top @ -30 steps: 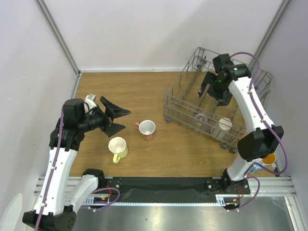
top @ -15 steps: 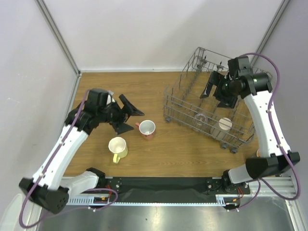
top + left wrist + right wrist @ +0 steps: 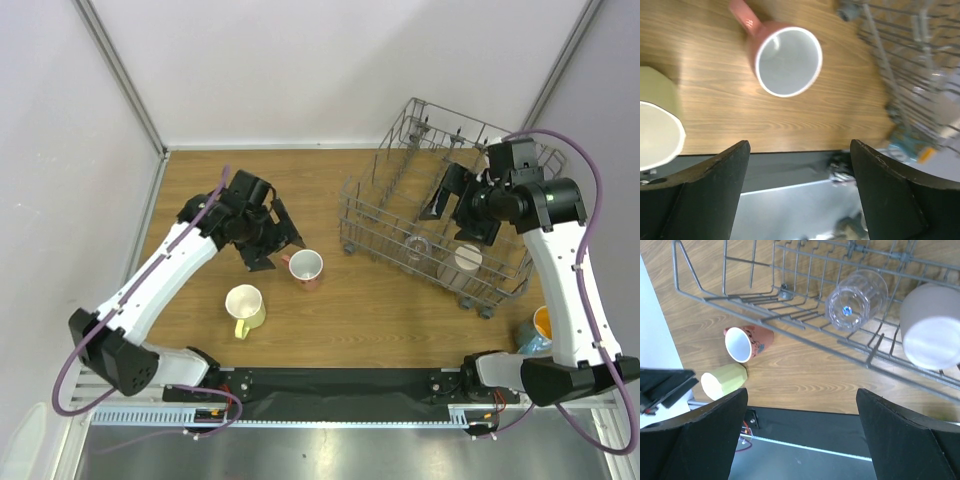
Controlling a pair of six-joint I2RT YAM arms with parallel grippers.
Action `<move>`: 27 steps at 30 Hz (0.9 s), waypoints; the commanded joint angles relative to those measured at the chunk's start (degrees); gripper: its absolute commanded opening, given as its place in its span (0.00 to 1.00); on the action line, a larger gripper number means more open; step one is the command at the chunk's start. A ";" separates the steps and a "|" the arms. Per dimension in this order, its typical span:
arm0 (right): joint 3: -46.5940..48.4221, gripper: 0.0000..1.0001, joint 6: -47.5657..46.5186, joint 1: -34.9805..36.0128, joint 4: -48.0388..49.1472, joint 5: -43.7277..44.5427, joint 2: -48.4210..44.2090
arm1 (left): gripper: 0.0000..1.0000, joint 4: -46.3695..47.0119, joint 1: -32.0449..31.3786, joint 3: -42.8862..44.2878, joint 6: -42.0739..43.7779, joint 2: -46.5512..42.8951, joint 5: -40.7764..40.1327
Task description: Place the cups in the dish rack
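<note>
The salmon-pink mug (image 3: 305, 268) stands upright on the wooden table, white inside; it also shows in the left wrist view (image 3: 785, 60). The pale yellow mug (image 3: 244, 307) stands near its front left. My left gripper (image 3: 279, 244) is open and empty, hovering just left of the pink mug. The grey wire dish rack (image 3: 372, 215) sits at the right. In it lie a clear glass (image 3: 418, 245) and a beige cup (image 3: 467, 258), also seen in the right wrist view, the glass (image 3: 856, 299) and the cup (image 3: 932, 325). My right gripper (image 3: 455, 210) is open and empty above the rack.
An orange and blue object (image 3: 540, 328) sits on the table's front right corner, by the right arm's base. A metal rail and black strip (image 3: 330, 385) run along the near edge. White walls close in the back and sides.
My left arm has swung right and reached out, bringing its open gripper beside the pink mug. My right gripper has risen slightly above the rack. The cups have not moved.
</note>
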 commanded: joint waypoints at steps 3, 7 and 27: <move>-1.93 0.98 1.21 -0.02 -0.96 -0.25 -3.40 | 0.87 -7.10 -2.98 7.16 8.31 7.31 -10.43; -3.78 1.00 2.70 0.07 -0.52 1.16 -4.98 | 0.87 -8.01 -4.13 8.49 9.98 7.96 -15.26; -3.87 1.00 2.79 0.07 -2.28 1.95 -5.95 | 0.79 2.98 -4.39 0.14 10.87 14.98 -10.00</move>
